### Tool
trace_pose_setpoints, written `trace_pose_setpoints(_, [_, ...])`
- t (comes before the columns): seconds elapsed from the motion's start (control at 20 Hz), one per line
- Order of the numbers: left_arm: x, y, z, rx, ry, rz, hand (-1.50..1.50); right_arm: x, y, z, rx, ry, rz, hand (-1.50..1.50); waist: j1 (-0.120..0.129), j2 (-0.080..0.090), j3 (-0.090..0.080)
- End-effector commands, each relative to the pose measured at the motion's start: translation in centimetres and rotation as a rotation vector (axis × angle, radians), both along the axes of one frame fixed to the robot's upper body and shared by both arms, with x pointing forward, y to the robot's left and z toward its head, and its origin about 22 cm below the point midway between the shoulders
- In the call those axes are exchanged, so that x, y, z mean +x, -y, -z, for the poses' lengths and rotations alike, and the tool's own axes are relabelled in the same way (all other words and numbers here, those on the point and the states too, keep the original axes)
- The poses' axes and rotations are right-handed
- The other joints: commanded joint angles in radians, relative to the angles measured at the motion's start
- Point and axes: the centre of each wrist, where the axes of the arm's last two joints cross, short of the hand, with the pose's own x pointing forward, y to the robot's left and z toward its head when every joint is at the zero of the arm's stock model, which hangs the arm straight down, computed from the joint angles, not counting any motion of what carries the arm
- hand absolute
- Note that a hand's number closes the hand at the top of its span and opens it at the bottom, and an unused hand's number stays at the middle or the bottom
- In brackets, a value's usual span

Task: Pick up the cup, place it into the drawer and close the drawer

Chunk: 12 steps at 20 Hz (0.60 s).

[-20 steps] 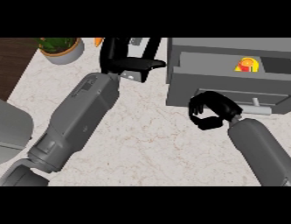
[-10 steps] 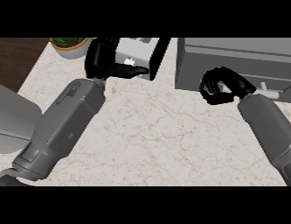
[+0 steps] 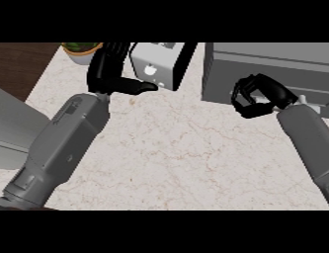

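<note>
Right hand [image 3: 257, 96] fingers: curled, holding nothing, against the drawer [image 3: 283, 79] front.
Left hand [image 3: 112, 69] fingers: straight, relaxed.
Drawer: appears shut, contents hidden.

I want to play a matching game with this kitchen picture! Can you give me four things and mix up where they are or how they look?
Things:
1. potted plant
2. toaster
3. right hand
4. left hand

Descriptions:
A. fingers curled, in front of the grey drawer unit
B. top left corner of the counter
C. silver box between the two hands
D. fingers straight, thumb pointing at the toaster

Pairs: 1-B, 2-C, 3-A, 4-D
</note>
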Motion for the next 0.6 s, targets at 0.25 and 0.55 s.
trace_pose_setpoints(0.25, [-0.6,0.2,0.5,-0.02,-0.006,0.044,-1.5,3.1,3.4,-9.6,0.003,0.199,0.168,1.5,0.053,0.024,-0.009])
trace_pose_setpoints(0.55, [-0.7,-0.9,0.6,-0.022,0.009,0.051,-1.5,2.5,5.0,-9.7,0.017,0.169,0.161,1.5,0.064,0.021,-0.01])
